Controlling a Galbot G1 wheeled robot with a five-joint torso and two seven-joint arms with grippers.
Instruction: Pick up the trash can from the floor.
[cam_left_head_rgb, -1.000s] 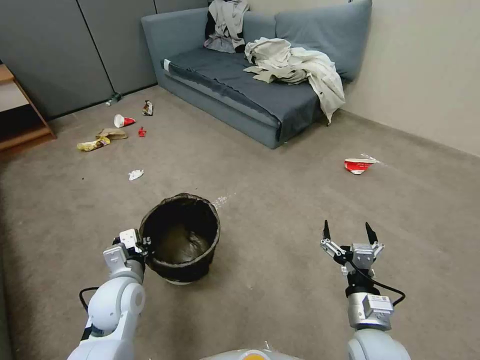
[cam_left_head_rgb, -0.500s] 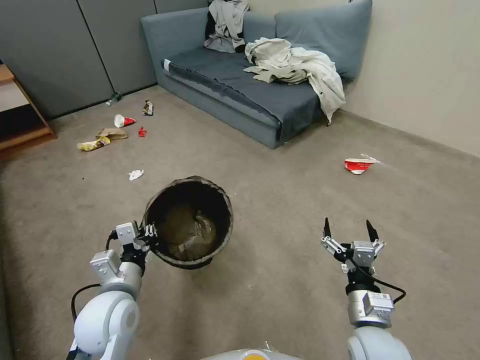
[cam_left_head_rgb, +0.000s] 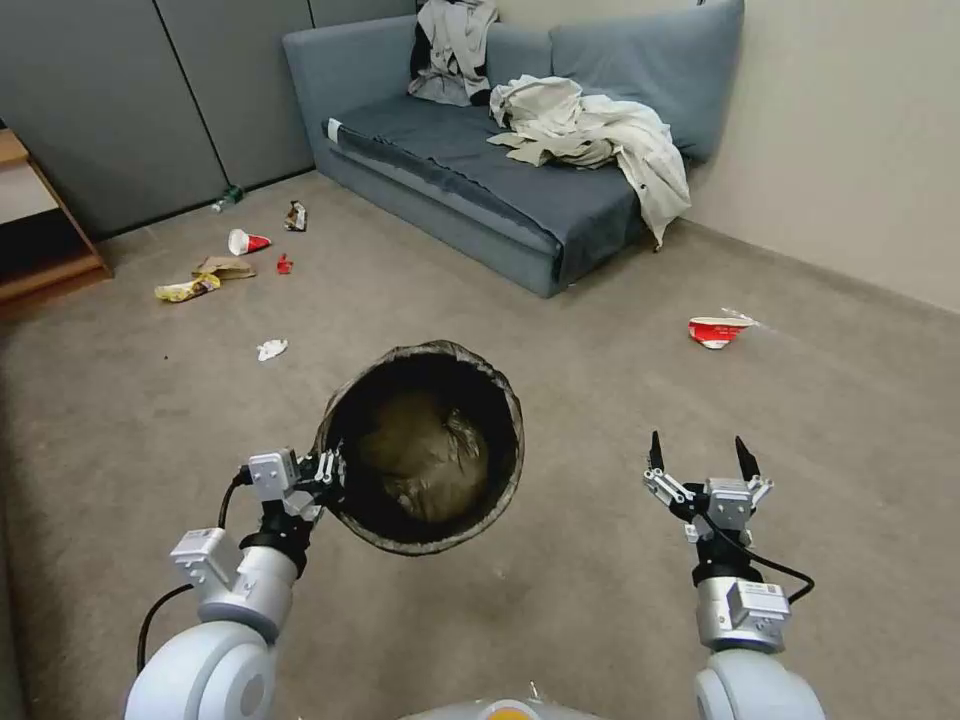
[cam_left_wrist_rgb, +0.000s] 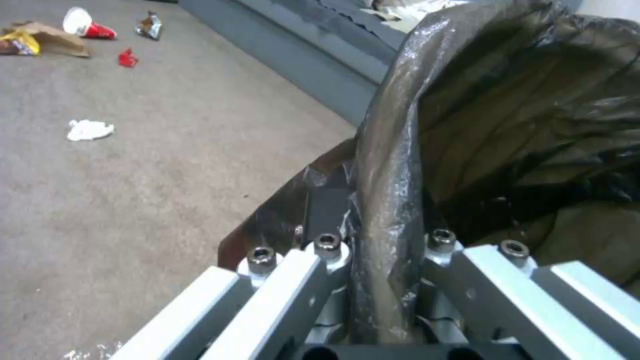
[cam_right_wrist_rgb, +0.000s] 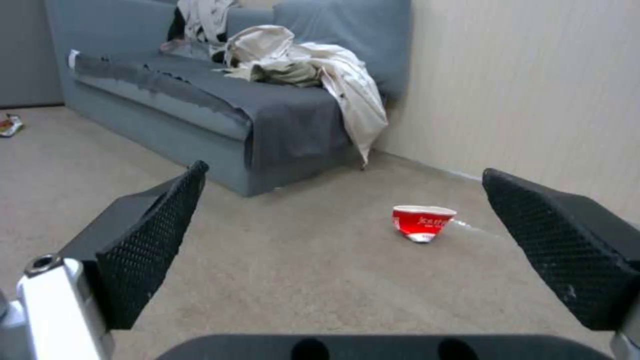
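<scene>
Aloft, bag-lined trash can (cam_left_head_rgb: 425, 450) hangs from left gripper (cam_left_head_rgb: 330, 478).

Trash can (cam_left_head_rgb: 425, 450) held up off the floor (cam_left_head_rgb: 560, 620)

Left gripper (cam_left_head_rgb: 335, 478) clamps its near rim, mouth tilted toward the camera; right gripper (cam_left_head_rgb: 698, 458) hangs apart, fingers spread.

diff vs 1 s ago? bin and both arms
The left gripper, shut on the rim, has lifted the round trash can with its dark bag liner off the grey-brown carpet floor; the can now hangs tilted, mouth toward the head camera, higher and further right than before. The grip was already closed a second ago. The right gripper stays open and idle, and the red crushed cup and sofa are unmoved.
</scene>
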